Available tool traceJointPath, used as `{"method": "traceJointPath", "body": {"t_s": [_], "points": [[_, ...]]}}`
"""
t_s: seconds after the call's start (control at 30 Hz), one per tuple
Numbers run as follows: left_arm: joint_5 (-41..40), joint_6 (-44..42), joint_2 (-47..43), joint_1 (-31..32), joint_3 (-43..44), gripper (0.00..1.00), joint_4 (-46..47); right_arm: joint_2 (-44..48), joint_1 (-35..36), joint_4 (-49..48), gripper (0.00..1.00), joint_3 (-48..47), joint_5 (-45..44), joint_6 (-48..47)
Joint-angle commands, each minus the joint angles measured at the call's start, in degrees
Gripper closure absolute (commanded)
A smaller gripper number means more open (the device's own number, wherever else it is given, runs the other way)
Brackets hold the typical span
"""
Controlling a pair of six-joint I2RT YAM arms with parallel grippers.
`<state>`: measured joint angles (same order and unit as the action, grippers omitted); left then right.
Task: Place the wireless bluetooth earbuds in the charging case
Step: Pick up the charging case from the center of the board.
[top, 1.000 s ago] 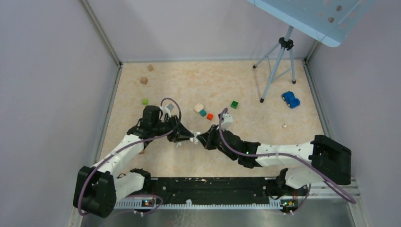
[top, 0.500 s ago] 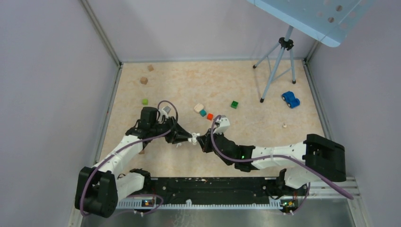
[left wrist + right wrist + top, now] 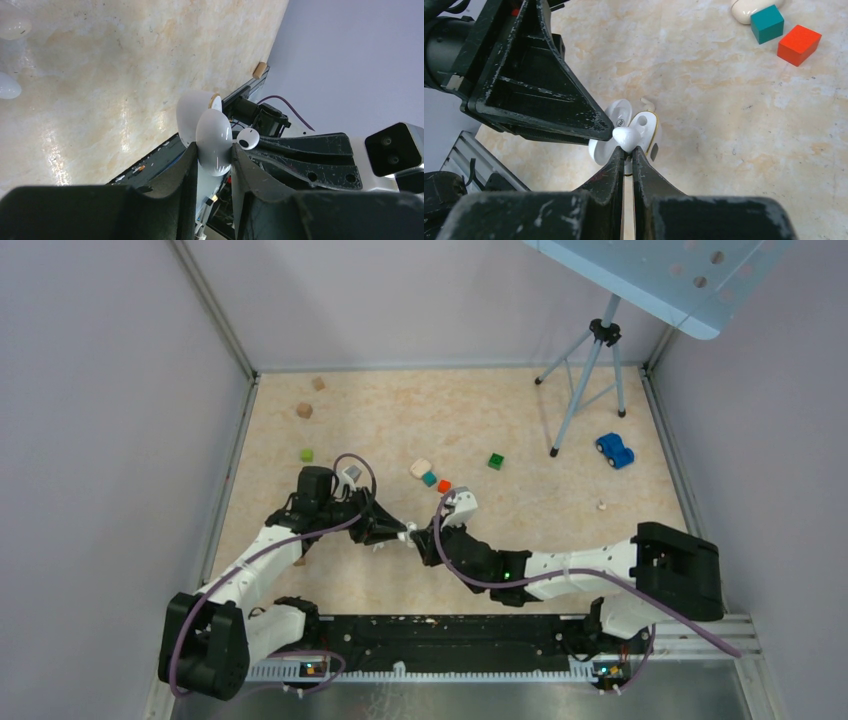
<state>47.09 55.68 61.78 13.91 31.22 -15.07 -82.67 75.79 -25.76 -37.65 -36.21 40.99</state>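
My left gripper [image 3: 212, 150] is shut on the charging case [image 3: 214, 142], a small white hinged shell held off the table with its lid swung open [image 3: 616, 112]. The gold-rimmed half [image 3: 647, 127] shows a socket hole. My right gripper [image 3: 625, 150] is shut on the stem of one of the wireless bluetooth earbuds [image 3: 625, 136], whose white head rests against the open case. The same earbud [image 3: 248, 138] shows beside the case in the left wrist view. Both grippers meet tip to tip at mid table [image 3: 410, 533]. A second small whitish piece [image 3: 648, 103] lies on the table just left of the case.
A cream rounded piece [image 3: 420, 468], a teal cube [image 3: 429, 478] and a red cube [image 3: 444, 486] lie just beyond the grippers. Farther off are a green brick [image 3: 496, 461], a lime cube [image 3: 306, 455], two tan blocks [image 3: 304, 410], a blue toy car [image 3: 615, 450] and a tripod [image 3: 585, 380].
The right arm has swung left and stretched out, but both grippers have stayed about in place. The earbud has stayed close to the open case. Both grips are unchanged.
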Motion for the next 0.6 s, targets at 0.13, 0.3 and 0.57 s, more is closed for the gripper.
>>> {"method": "traceJointPath", "body": {"t_s": [0.13, 0.3, 0.57], "points": [[0.26, 1.32, -0.19, -0.37, -0.09, 0.88, 1.04, -1.29, 1.23, -3.51, 1.00, -3.04, -0.73, -2.18], [0.67, 2.50, 0.05, -0.55, -0.25, 0.89, 2.14, -1.79, 1.33, -3.50, 1.00, -2.66, -0.77, -1.66], [0.26, 3.21, -0.33, -0.64, 0.34, 0.89, 2.02, -2.82, 1.29, -4.47, 1.00, -1.53, -1.49, -1.78]]}}
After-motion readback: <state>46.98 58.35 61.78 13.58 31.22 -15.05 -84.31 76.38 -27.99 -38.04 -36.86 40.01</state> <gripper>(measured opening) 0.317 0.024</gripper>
